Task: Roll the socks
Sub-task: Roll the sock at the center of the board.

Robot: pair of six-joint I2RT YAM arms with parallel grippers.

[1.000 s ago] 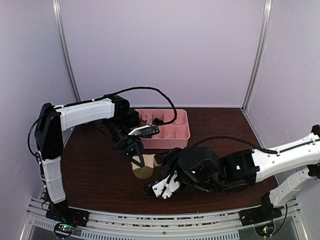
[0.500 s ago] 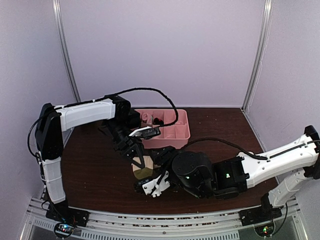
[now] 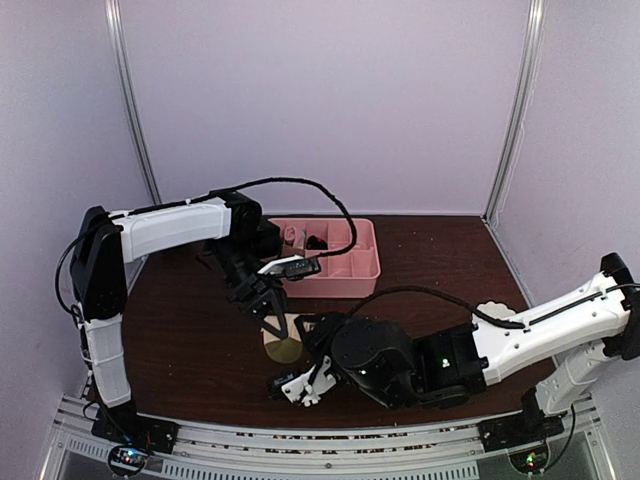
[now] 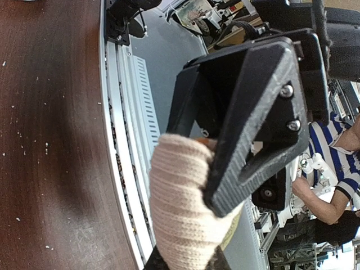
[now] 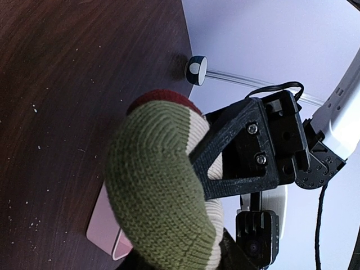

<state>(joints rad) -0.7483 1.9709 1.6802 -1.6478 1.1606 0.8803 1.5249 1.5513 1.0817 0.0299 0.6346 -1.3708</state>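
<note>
The beige-tan sock [image 3: 283, 343] with an olive toe is bunched in the air over the table's middle front, held from both sides. My left gripper [image 3: 274, 318] comes down on it from behind and is shut on its ribbed beige part [image 4: 183, 208]. My right gripper [image 3: 303, 338] is closing on the olive and maroon end [image 5: 160, 197], and only one of its fingers [image 5: 242, 149] shows. Dark gripper parts show under the sock at the bottom of both wrist views.
The pink divided tray [image 3: 350, 272] stands just behind the left gripper with small items in its cells. Its corner shows in the right wrist view [image 5: 101, 230]. A white bowl [image 3: 492, 312] peeks out behind the right forearm. The front rail runs along the near edge.
The right arm has moved slightly left and turned a little, its wrist still round the sock's near side. The left gripper has kept its hold and barely moved.
</note>
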